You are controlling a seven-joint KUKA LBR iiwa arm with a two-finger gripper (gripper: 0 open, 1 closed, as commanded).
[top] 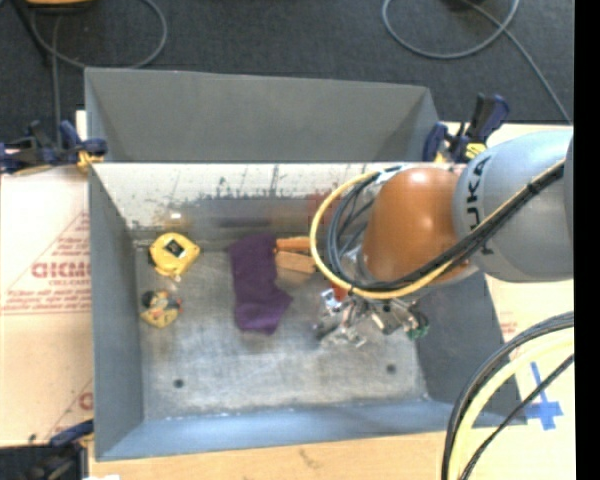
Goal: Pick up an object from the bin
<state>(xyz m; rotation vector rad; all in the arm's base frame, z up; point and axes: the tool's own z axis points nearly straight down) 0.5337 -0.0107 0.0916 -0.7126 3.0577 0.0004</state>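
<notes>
Gripper [352,326], whether apart or together I cannot tell, hangs beside purple cloth [256,284] lying lengthwise back-to-front

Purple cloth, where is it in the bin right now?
In the camera view the purple cloth lies near the middle of the bin, right beside the wooden block on its right, with the gripper further right.

One purple cloth [257,283] is lying in the bin [280,373], one tan block [293,259] is lying beside it, and two yellow things are sitting at the left: one case [173,252], one toy [160,308].
</notes>
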